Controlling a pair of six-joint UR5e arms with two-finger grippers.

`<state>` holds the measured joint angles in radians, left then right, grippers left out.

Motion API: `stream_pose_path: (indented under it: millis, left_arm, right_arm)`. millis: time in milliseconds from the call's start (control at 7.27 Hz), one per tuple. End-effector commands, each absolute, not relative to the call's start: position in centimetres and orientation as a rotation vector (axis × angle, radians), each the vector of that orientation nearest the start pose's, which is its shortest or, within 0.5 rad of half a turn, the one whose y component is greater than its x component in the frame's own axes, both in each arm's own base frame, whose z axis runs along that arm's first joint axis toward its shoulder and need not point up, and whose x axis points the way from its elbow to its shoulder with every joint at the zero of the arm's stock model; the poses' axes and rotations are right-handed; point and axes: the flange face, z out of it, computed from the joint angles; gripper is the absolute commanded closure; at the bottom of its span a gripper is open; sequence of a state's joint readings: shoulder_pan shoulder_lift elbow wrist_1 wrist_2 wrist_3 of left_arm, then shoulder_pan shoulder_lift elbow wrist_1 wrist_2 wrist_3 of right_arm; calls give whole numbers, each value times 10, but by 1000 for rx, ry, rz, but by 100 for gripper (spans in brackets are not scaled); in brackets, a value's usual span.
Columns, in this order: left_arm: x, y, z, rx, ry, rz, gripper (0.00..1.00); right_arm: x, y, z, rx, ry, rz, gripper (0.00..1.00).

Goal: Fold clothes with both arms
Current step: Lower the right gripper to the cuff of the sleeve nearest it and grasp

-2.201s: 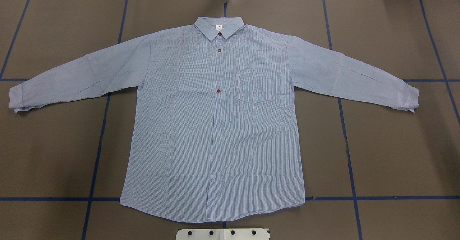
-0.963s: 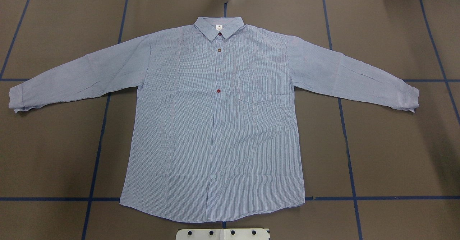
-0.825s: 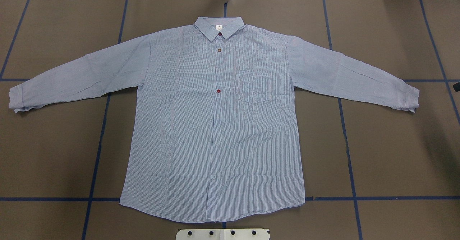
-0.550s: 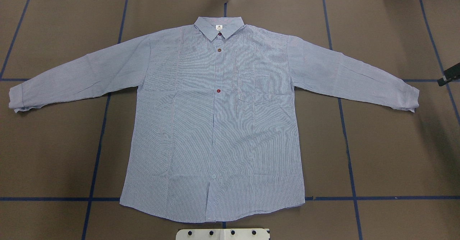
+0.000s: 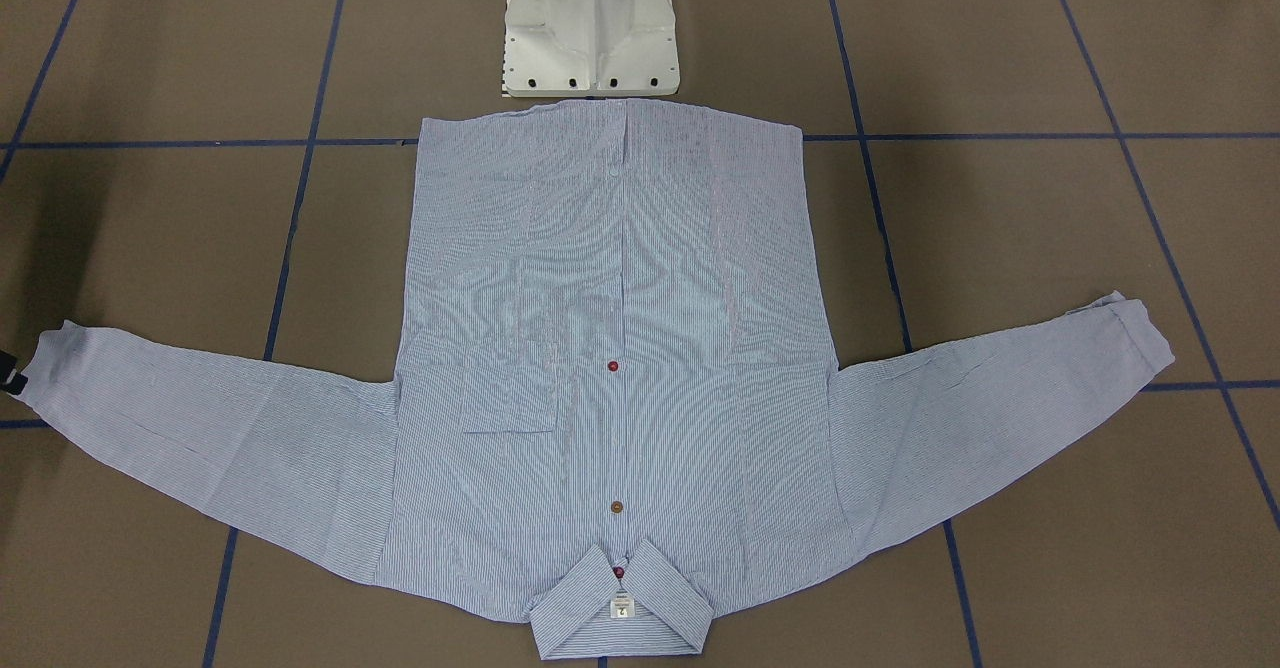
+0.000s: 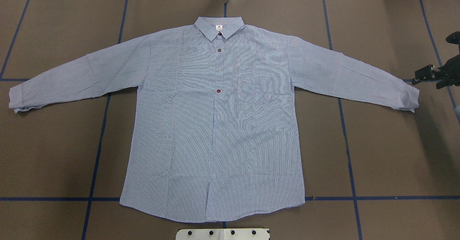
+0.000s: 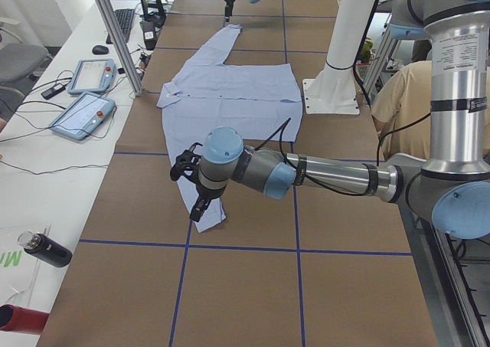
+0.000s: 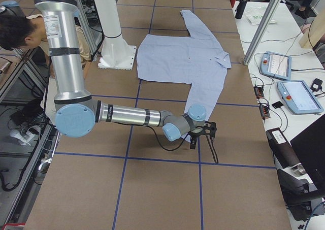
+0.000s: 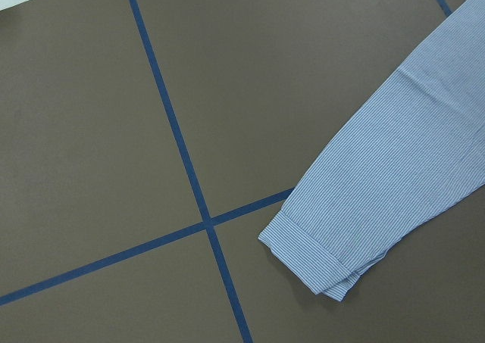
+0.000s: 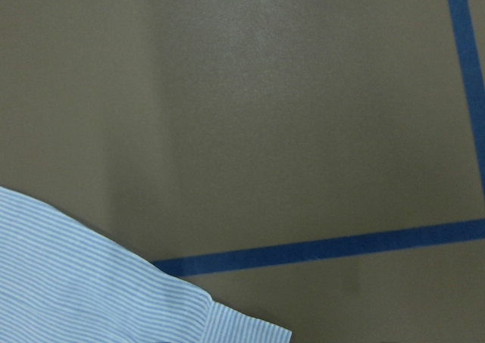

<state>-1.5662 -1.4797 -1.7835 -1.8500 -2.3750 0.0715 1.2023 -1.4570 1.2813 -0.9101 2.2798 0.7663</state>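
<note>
My right gripper (image 6: 429,77) hangs near one cuff of the shirt (image 6: 215,132), left gripper (image 7: 193,195) by the other; both jaws are open. Shirt lies flat on table (image 6: 395,153), nothing folded yet.

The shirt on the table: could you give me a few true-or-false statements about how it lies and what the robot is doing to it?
1. The shirt lies flat, both sleeves spread out. True.
2. Its collar lies next to the white pedestal. False: the hem lies there; the collar is at the far end.
3. The right gripper clamps a cuff. False: it is beside the cuff, holding nothing.
4. The buttons face up. True.
</note>
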Motion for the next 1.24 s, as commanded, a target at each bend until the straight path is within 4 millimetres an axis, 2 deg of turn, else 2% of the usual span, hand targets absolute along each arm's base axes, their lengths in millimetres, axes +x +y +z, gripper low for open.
stream_pose_path:
  millis: [0,138,413,1101]
  left_arm:
    - [-59,-470,563,406,781,233,1]
    - [-59,-470,563,406,781,233,1]
    - [-59,-470,563,405,782,233,1]
    - [-59,-470,566,400,781,232,1]
  right_arm:
    - [-144,-539,681,-23,-840,240,8]
    - [-147,-542,676,-16,-843,236,11]
    - [-170,-539,673,-26,-841,196,15]
    - [-170,-541,675,-19,-831,195,28]
